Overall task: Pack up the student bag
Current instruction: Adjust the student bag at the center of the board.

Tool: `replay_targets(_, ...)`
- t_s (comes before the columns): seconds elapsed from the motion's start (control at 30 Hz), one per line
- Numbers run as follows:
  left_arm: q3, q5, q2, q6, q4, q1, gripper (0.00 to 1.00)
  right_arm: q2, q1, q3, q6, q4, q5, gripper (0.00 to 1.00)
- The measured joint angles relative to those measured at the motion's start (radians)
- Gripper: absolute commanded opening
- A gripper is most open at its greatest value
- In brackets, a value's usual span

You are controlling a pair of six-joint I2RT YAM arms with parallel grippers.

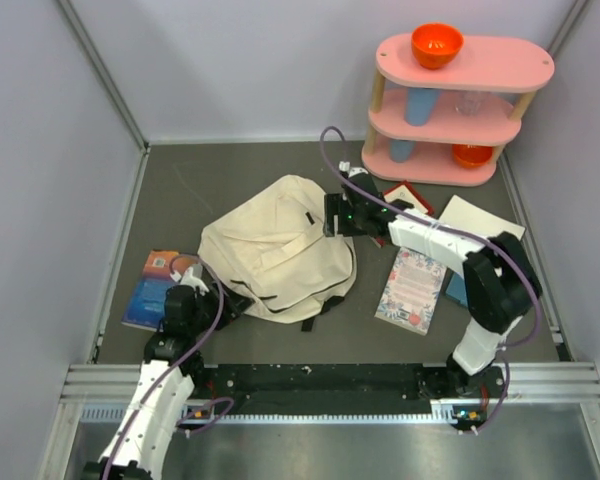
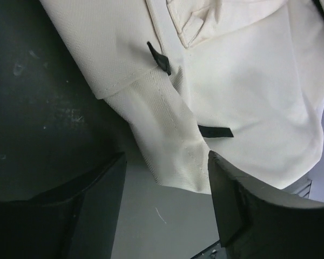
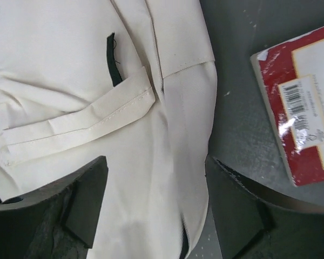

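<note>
A grey worktop [image 1: 280,340] is enclosed by pale walls. The student bag [image 1: 276,250] is laid flat near its middle. The left tool [image 2: 167,208] is spread over the bag's lower-left edge, the right tool [image 3: 156,210] spread over its upper-right edge, beside a red book [image 3: 299,124].

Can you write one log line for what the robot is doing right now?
step: pack bag, not yet begun | left gripper: open at student bag near corner | right gripper: open over bag's far edge | red book: on table

Student bag [image 1: 277,248] fills the middle; books [image 1: 412,284] crowd its right.
</note>
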Motion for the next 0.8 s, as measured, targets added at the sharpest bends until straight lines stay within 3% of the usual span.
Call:
replay_targets(0.07, 0.017, -0.016, -0.025, 0.003, -0.031, -0.001, 0.72, -0.053, 0.002, -0.016, -0.010, -0.011, 0.020, 0.75)
replay_targets(0.1, 0.026, -0.028, -0.034, 0.003, -0.047, -0.001, 0.82, -0.097, 0.005, -0.034, -0.013, -0.014, 0.026, 0.75)
replay_targets(0.3, 0.099, -0.090, -0.012, 0.016, -0.086, -0.001, 0.84, -0.349, 0.069, -0.140, -0.015, 0.012, 0.010, 0.72)
replay_targets(0.47, 0.176, -0.163, 0.146, 0.051, -0.055, -0.001, 0.88, -0.395, 0.208, -0.259, 0.042, 0.108, -0.079, 0.73)
replay_targets(0.63, 0.246, -0.246, 0.308, 0.091, -0.063, -0.001, 0.89, -0.394, 0.338, -0.359, 0.205, 0.123, -0.064, 0.77)
replay_targets(0.8, 0.259, -0.287, 0.367, 0.106, -0.062, -0.001, 0.91, -0.457, 0.402, -0.506, 0.412, 0.201, 0.019, 0.79)
